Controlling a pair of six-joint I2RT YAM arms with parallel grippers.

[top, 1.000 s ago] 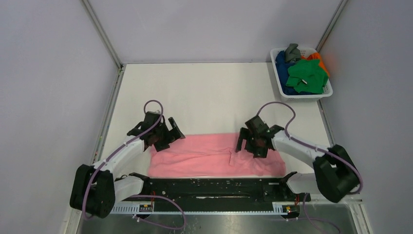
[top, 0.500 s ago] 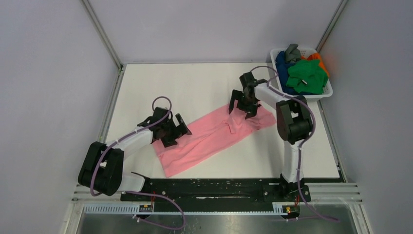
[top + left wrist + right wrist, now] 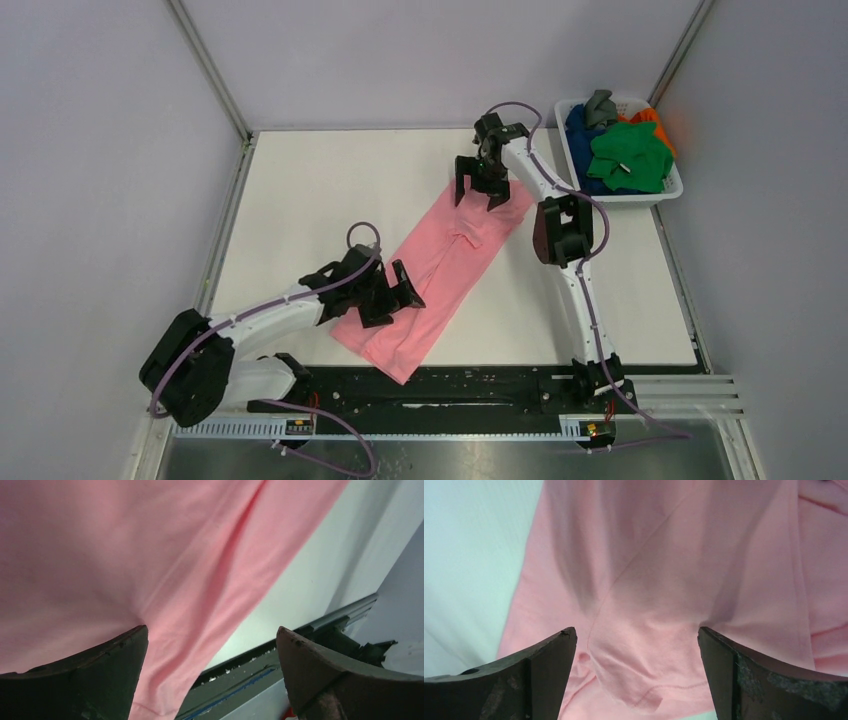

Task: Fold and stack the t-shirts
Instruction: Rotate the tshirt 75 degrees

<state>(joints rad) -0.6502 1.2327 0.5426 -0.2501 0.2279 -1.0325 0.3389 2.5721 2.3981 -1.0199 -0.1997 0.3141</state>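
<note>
A light pink t-shirt lies folded into a long strip, slanting from the near middle up toward the far right. My left gripper is open and sits low over the strip's near left edge; in the left wrist view pink cloth lies under the left finger. My right gripper is open over the strip's far end; in the right wrist view a hemmed flap of pink cloth lies between the jaws. Green, dark blue, orange and grey t-shirts are piled in the basket.
The white slatted basket stands at the far right corner, close to the right gripper. The black arm rail runs along the near table edge and shows in the left wrist view. Grey walls close in three sides.
The pink strip has swung from lying across the near edge to a steep diagonal. The right gripper moved far back and left, toward the basket; the left gripper moved right and nearer.
</note>
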